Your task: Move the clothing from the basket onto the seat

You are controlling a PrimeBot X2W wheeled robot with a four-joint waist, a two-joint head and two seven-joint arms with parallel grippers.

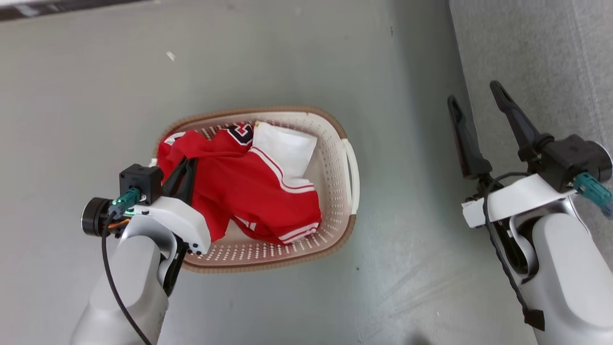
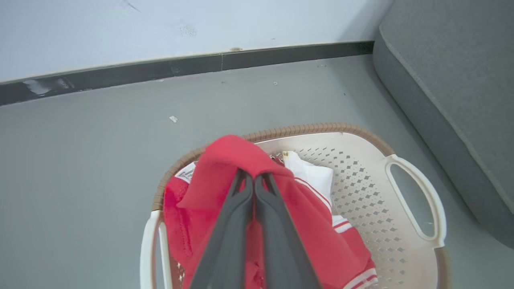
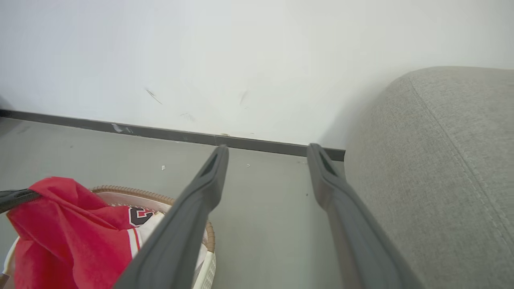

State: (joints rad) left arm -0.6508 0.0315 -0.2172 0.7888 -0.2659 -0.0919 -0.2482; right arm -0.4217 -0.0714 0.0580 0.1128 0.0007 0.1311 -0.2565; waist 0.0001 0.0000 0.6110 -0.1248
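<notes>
Obs: the clothing [image 1: 258, 191], red garments with white stripes and a white panel, lies heaped in the basket [image 1: 335, 158]. The basket stands on the floor [image 1: 86, 86], near the seat [image 1: 541, 57]. A raised fold on the heap's left side is pinched in the left pincer [image 2: 253, 176], fingers pressed together, and peaks above the rim. Between basket and seat the right pincer [image 1: 474, 96] is spread, holding nothing.

Judgement: fabric light, limp and likely slick. It will drape and trail, and may snag the rim. A deep bite through bunched layers looks safer than a thin edge.
</notes>
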